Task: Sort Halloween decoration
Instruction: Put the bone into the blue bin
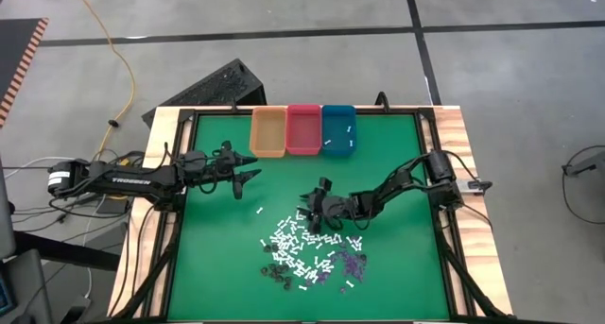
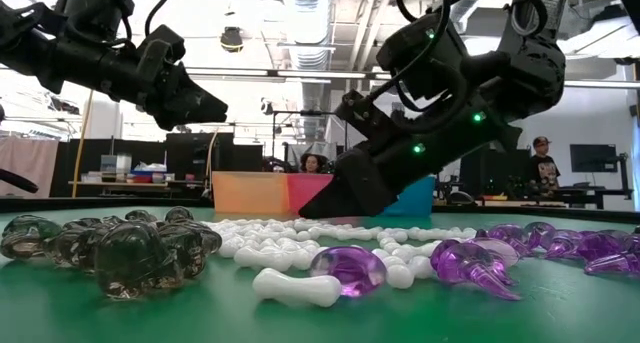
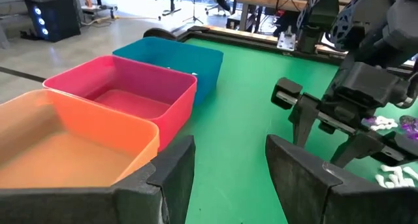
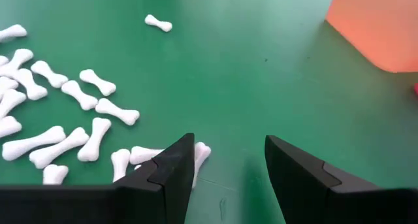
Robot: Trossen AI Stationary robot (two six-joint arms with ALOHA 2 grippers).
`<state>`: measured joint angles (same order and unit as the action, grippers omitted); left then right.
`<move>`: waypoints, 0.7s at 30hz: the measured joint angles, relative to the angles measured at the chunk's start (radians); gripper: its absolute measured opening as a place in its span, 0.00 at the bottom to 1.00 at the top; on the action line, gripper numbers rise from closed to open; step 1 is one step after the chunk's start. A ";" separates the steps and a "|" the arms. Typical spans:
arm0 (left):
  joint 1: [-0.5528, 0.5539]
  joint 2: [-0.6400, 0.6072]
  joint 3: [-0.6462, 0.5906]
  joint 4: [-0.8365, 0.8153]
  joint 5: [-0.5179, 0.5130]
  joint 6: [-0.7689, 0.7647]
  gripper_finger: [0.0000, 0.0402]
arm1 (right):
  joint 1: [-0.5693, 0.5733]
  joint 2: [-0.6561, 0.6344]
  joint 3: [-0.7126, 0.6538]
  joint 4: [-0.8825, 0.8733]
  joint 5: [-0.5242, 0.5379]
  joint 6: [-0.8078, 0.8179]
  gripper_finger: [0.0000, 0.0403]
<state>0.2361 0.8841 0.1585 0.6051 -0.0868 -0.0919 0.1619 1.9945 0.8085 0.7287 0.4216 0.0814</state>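
Three bins [image 1: 303, 130] sit at the table's [image 1: 217, 267] far edge — orange, pink, teal. Dozens of Halloween decoration [image 1: 307, 253] pieces lie mid-table toward the near edge. Right gripper [image 1: 317, 211] spread wide over them — left gripper [image 1: 248, 168], spread too, by the orange bin.

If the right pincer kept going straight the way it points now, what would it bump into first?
Probably bare green mat. The right pincer, open, points left over the mat, though depth is hard to judge.
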 joint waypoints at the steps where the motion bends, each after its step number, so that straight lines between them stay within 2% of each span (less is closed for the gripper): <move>1: 0.000 0.000 0.000 -0.004 0.000 0.000 0.44 | 0.000 0.000 0.000 -0.002 -0.008 0.000 0.53; 6: 0.000 0.000 0.000 -0.023 0.000 0.000 0.44 | 0.001 -0.002 0.001 -0.016 -0.025 0.000 0.53; 10: 0.000 0.000 0.000 -0.023 0.000 -0.001 0.44 | -0.014 -0.005 0.002 -0.083 0.017 0.049 0.53; 21: 0.000 0.000 0.000 -0.024 0.000 -0.003 0.44 | -0.060 -0.035 0.000 -0.114 0.028 0.040 0.53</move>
<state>0.2359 0.8841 0.1585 0.5812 -0.0864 -0.0944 0.1017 1.9600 0.8089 0.6150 0.4492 0.1212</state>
